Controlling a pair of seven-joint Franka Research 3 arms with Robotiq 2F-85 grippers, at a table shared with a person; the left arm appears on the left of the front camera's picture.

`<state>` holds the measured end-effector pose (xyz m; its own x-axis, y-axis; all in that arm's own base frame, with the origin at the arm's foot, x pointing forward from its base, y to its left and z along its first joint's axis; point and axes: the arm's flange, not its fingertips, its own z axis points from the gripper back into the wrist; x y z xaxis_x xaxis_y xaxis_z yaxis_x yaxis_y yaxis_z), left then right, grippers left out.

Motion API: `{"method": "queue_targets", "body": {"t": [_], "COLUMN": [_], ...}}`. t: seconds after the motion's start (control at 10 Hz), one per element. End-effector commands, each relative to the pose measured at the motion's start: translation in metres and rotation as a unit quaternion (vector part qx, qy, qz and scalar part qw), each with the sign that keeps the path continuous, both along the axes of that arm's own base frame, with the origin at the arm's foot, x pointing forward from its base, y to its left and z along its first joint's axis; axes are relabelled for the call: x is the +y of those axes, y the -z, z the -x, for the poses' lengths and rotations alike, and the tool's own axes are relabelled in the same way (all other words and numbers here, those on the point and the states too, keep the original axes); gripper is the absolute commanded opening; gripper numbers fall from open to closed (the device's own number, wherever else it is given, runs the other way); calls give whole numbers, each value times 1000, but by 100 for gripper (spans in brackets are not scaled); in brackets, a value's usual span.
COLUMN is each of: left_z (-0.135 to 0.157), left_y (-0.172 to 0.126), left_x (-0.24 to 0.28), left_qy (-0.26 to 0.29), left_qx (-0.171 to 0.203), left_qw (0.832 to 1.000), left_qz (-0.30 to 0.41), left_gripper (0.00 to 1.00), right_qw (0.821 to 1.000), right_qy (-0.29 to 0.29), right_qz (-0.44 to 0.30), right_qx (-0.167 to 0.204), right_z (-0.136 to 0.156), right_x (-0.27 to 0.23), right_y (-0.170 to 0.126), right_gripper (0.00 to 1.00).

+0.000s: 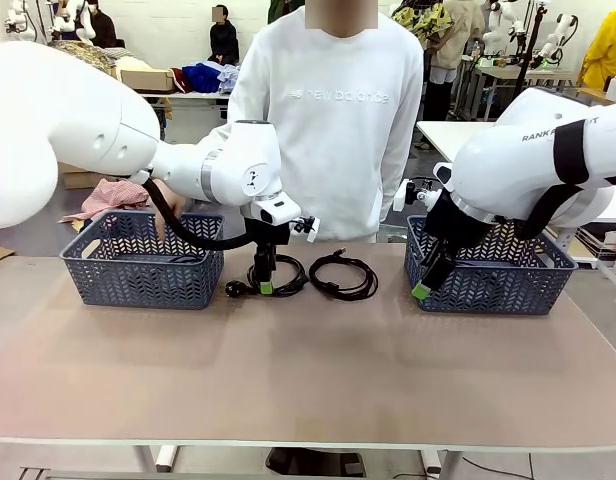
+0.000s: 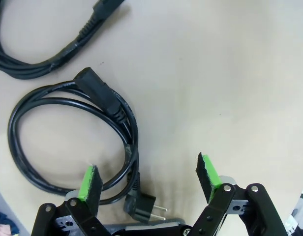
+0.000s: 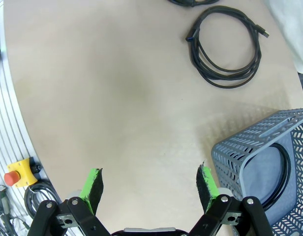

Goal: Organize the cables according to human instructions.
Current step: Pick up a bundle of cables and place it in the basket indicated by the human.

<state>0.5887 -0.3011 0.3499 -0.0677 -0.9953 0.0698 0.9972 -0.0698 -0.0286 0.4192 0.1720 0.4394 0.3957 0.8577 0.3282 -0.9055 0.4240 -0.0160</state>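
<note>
The two loose cables lie flat on the bench point(image 1: 308, 380) between the baskets, near its far edge, in front of the person point(image 1: 328, 120). The plugged coil point(image 2: 68, 142) is an oval whose long axis runs across the bench. The left wrist view gives the detail: its pronged plug point(image 2: 141, 205) lies low between the finger bases with the prongs pointing picture-right, and its chunky socket end point(image 2: 95, 86) rests on the coil's upper rim, aimed up-left. The left claw point(image 2: 149, 172) hangs over this coil, spread wide and grasping nothing, one green pad point(image 2: 89, 183) above the strands. The slim coil point(image 1: 343, 276) sits just beside it, on the robot's right, its small connector sticking out toward the person.

The right claw point(image 3: 149, 177) is likewise released and empty over bare bench, just beside the right basket point(image 3: 250, 142). That wrist view looks into the basket, where a third cable point(image 3: 285, 169) curls against the inner wall; from the front, the right arm and the lattice stand in the way. The left arm crosses above the left basket point(image 1: 138, 270). A red stop button point(image 3: 13, 178) sits by the bench rail
</note>
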Motion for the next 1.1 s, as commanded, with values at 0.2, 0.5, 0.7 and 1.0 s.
{"method": "queue_targets", "body": {"t": [0.2, 0.5, 0.7, 1.0], "left_z": [-8, -10, -11, -13], "left_y": [10, 20, 27, 35], "left_x": [-3, -4, -4, -4], "left_qy": [9, 5, 3, 2], "left_qx": [16, 20, 20, 18], "left_qw": [1000, 1000, 1000, 1000], "left_qz": [-9, -6, -3, 2], "left_gripper": [100, 100, 100, 100], "right_qw": [1000, 1000, 1000, 1000], "right_qy": [3, 3, 3, 3], "right_qz": [5, 5, 5, 5], "right_qx": [-3, -3, -3, -3], "right_z": [-1, -1, -1, -1], "right_x": [1, 1, 1, 1], "right_y": [-2, -2, -2, -2], "right_gripper": [100, 100, 100, 100]}}
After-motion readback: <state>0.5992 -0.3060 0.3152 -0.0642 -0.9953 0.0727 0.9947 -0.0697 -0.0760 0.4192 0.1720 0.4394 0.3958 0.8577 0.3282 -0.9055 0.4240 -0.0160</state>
